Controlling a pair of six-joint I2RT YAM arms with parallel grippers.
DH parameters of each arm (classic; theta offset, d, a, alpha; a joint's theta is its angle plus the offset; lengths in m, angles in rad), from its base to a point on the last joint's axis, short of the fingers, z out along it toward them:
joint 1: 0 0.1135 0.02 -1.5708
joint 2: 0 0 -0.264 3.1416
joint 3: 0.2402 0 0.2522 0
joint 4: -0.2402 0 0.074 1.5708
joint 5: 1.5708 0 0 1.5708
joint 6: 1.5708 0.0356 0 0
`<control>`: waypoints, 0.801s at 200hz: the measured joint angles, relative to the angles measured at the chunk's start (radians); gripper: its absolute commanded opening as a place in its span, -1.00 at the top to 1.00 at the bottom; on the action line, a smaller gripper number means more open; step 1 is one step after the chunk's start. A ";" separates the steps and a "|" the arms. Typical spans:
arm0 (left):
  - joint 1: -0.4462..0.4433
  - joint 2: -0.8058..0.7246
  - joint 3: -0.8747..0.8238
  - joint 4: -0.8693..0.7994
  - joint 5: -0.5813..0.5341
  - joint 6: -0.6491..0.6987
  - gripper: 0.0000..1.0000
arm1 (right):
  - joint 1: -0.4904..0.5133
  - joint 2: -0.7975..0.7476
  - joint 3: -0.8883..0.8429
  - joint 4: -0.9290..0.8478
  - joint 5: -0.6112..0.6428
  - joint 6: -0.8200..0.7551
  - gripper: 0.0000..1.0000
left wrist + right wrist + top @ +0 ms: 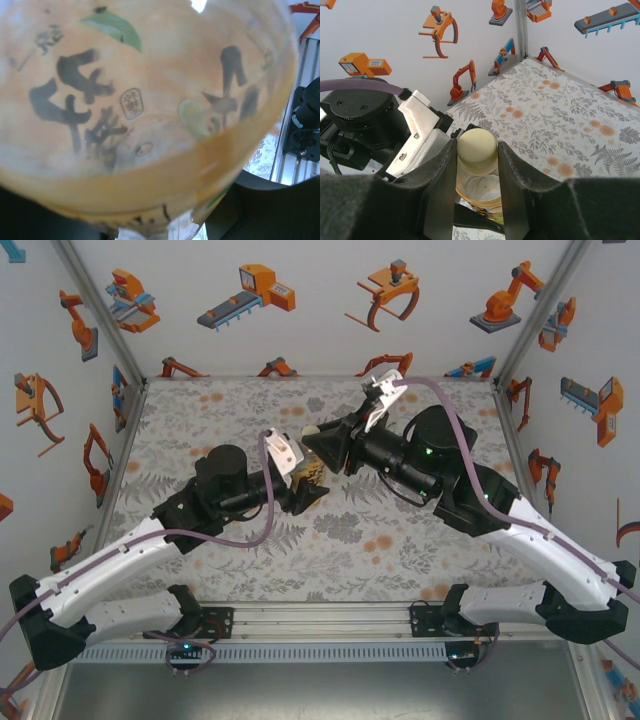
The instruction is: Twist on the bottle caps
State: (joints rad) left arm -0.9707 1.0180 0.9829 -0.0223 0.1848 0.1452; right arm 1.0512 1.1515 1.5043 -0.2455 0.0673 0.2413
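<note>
While I stood behind the bases looking across the flowered table [400, 540], the left arm was stretched from the near left toward the middle, and the left gripper [303, 492] had its fingers pressed tight on the amber bottle [312, 473], clamping it low on the body. Through that wrist's camera the yellow label, with black brush characters and a green leaf, sat so close that it blurred. The bottle was at the centre of the table, roughly upright, its long axis rising from the left fingers to the neck; whether it leaned a little I could not tell. On the neck sat the pale cap [477, 149], domed and whitish, with the bottle's shoulder showing beneath it. Right of that, the right gripper [327, 447] was angled in from the near right, its two dark fingers [512, 180] straddling the cap and pinching it from both sides, the pads touching it as far as I could see. So the cap lay squarely between the right fingertips, and the bottle's axis ran down away from them into the left gripper's hold. I judged the coming move to be a twist of the right wrist about that axis while the left held the bottle fast; any tilt between the two would risk cross-threading
</note>
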 measured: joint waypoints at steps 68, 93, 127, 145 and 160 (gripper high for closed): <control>-0.018 -0.059 -0.037 0.018 0.112 0.049 -0.82 | -0.008 -0.072 -0.110 0.086 -0.043 -0.062 1.00; -0.022 -0.099 -0.050 0.035 0.113 0.052 -0.93 | -0.008 -0.072 -0.131 0.086 -0.026 -0.100 1.00; -0.022 -0.179 -0.117 0.024 0.061 0.051 -0.95 | -0.022 -0.072 -0.156 0.094 -0.001 -0.150 1.00; -0.022 -0.235 -0.156 -0.004 0.024 0.046 -0.96 | -0.048 -0.067 -0.174 0.117 0.005 -0.169 1.00; -0.022 -0.286 -0.188 -0.027 -0.005 0.035 -0.95 | -0.081 -0.058 -0.201 0.161 0.002 -0.182 1.00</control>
State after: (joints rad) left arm -0.9928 0.7315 0.7944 -0.0494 0.1799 0.1806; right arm 0.9703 1.0939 1.3033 -0.0845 0.0696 0.0597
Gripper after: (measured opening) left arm 0.977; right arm 0.350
